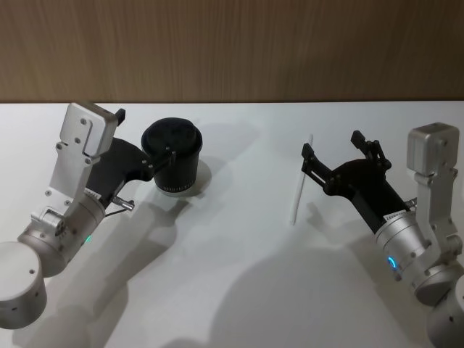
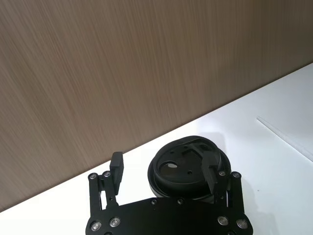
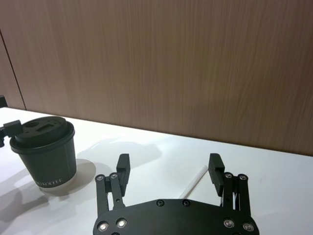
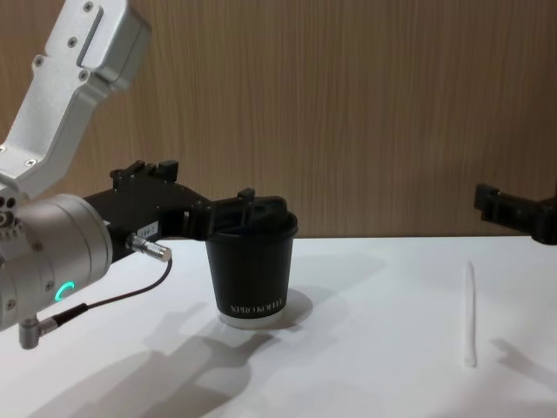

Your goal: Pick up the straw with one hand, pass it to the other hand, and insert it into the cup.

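- In the left wrist view, the left gripper [image 2: 161,159] covers the near wall of the cup [image 2: 183,156]. The gripper's own black body is cut off by the picture's edge.
- The straw [image 2: 283,138] runs out of that view, so one end is lost.
- In the right wrist view, the right gripper [image 3: 168,159] hides the straw's near end behind its body, which is itself cropped.
- In the chest view, the right gripper is cut off by the right edge.
- Whether the left gripper's finger over the cup touches it cannot be told.
- In the head view, the cup's lettering [image 1: 174,190] is too small to read.
- The left arm [image 1: 43,246] and right arm [image 1: 424,254] leave the head view at its lower corners.
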